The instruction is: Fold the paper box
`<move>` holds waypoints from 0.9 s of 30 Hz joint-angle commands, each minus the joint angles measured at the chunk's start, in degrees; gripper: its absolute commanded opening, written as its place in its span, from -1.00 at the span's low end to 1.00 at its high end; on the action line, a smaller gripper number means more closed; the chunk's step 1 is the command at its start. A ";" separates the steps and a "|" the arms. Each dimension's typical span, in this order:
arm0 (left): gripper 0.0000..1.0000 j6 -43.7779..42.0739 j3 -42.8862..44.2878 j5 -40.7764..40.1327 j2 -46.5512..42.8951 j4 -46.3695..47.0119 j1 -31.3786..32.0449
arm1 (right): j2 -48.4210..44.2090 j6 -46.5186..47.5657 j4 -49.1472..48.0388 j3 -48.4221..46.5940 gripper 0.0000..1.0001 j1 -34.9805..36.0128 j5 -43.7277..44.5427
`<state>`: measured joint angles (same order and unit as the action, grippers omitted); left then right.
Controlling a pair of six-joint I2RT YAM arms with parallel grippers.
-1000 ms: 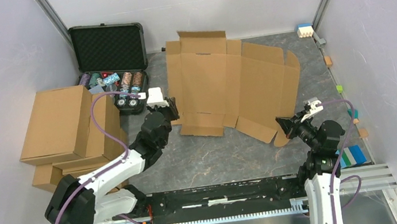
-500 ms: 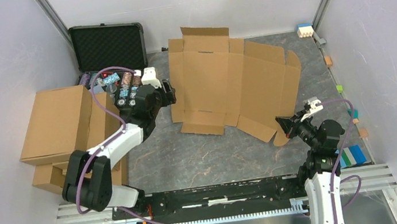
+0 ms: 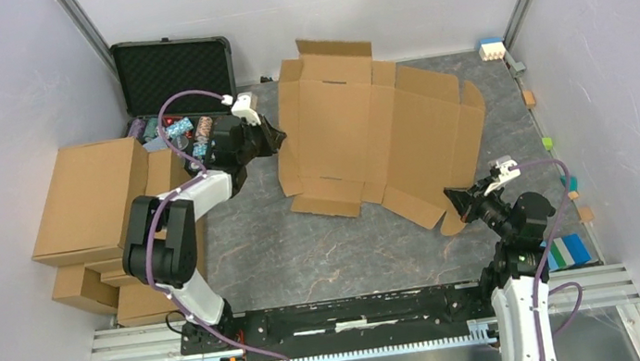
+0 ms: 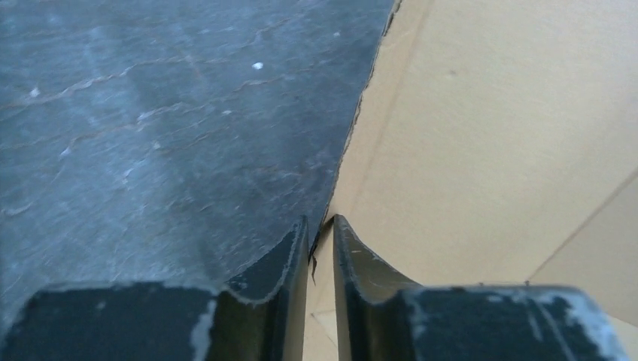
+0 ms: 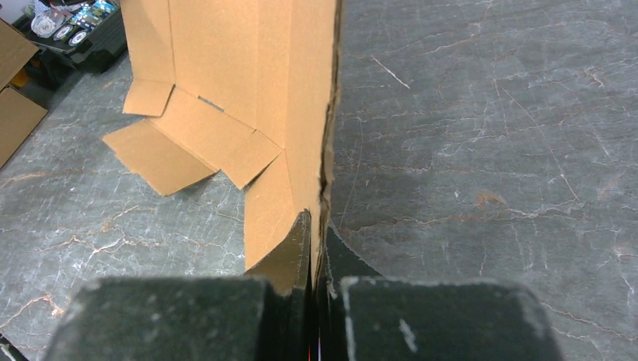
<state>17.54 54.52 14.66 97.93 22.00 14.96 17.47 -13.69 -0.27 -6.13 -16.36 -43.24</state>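
**Top external view**
- Paper box (image 3: 365,128): large brown corrugated cardboard die-cut sheet with flaps and creases. It lies unfolded on the far middle of the table. Its left side flap is tilted up off the surface and its far flap stands raised.
- Table (image 3: 306,248): dark grey, stone-patterned top.
- Left gripper (image 3: 274,137): black, two-fingered, on an arm stretched far forward. It sits at the sheet's left edge.
- Right gripper (image 3: 452,201): black, two-fingered. It sits at the sheet's near right corner flap.
- Black foam-lined case (image 3: 174,69): lid open, in the far left corner. Small colourful items lie in its lower half.
- Pile of plain brown ready-made cartons (image 3: 94,196): against the left wall, well apart from the sheet.

**Left wrist view**
- Left gripper (image 4: 320,226): fingers stand narrow and nearly parallel. The sheet's raw edge runs into the slim gap between them, which is still closing on that edge.
- Paper box (image 4: 489,150): fills the right half.
- Table (image 4: 150,113): fills the left half.

**Right wrist view**
- Right gripper (image 5: 316,222): fingers pressed together on the sheet's edge, with no gap visible.
- Paper box (image 5: 226,75): seen edge-on at the grip, it extends away to the upper left. Two small flaps lie flat on the table (image 5: 489,113).
- Black foam-lined case (image 5: 83,30): at the top left corner.
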 commanded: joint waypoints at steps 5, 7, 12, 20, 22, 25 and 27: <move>-0.80 6.07 -4.32 7.23 -4.44 9.23 1.41 | -0.31 -2.33 -4.24 -1.95 -1.00 0.69 -0.88; -0.84 6.00 -6.62 5.36 -6.39 10.56 2.83 | -0.98 -3.44 -4.68 -2.08 -1.00 0.78 -1.25; -0.96 3.29 -13.45 -3.06 -11.59 14.92 6.71 | -1.59 -4.55 -3.45 -3.28 -1.00 0.97 -1.59; -0.96 -6.15 -25.36 -14.38 -21.47 25.02 14.13 | -1.56 -12.51 -7.16 -5.97 -1.00 1.56 -3.45; -0.96 -6.05 -27.56 -17.73 -23.11 26.90 15.96 | -2.25 -9.99 -5.06 -5.80 -1.00 2.11 -2.77; -0.95 -4.80 -30.03 -21.62 -24.30 29.23 18.29 | -5.04 -8.47 -4.29 -3.08 -1.00 2.79 -3.06; -0.95 -5.32 -31.48 -25.24 -24.91 30.74 20.27 | -7.03 -8.48 -3.75 -1.39 -1.00 3.03 -3.16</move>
<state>14.94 25.43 -2.33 74.81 45.80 32.47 13.78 -22.63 -2.72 -8.97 -14.06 -45.28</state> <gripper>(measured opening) 0.036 0.031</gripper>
